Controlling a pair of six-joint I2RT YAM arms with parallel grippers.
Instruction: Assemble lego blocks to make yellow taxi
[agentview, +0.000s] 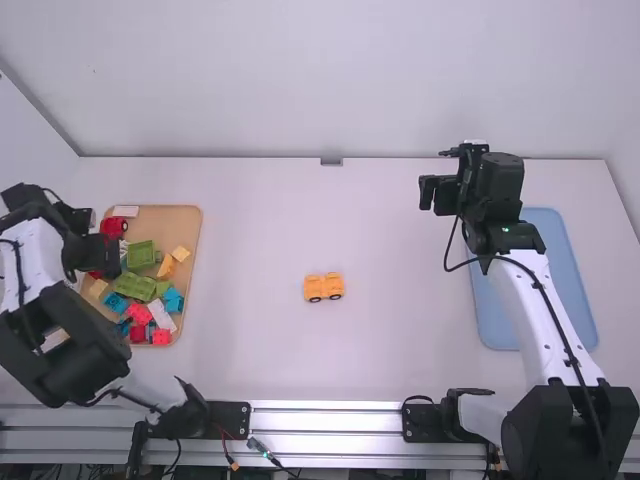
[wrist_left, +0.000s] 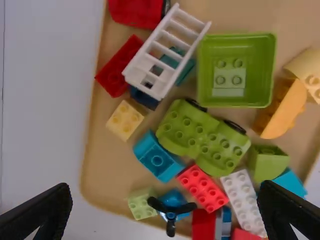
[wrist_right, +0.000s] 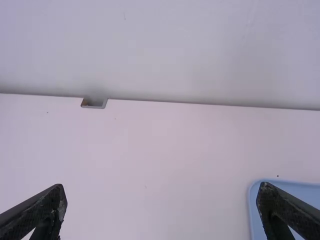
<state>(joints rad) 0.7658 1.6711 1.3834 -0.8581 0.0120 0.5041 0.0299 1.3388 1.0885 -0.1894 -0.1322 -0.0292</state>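
Here's the taxi's likely start: a yellow-orange wheeled piece (agentview: 324, 288) alone mid-bench (agentview: 262, 340), two black wheels showing on its near side, the far side hidden.

Over at the tan tray (agentview: 192, 218), the left gripper (agentview: 95, 252) hangs above the blocks, jaws spread apart and grasping nothing, the arm masking the tray's left side from above. In the left wrist view, a white ladder (wrist_left: 166, 52) lies across a red block (wrist_left: 116, 67) and partly covers a teal one (wrist_left: 186, 72). A yellow block (wrist_left: 126, 120) is in plain sight; a pale yellow curved piece (wrist_left: 309, 70) is cut off by the frame, and a jaw partly screens a blue block (wrist_left: 290, 184).

Out right, the right gripper (agentview: 434, 205) waits over bare bench, jaws parted, empty too. Its arm covers part of the blue tray (agentview: 550, 290).
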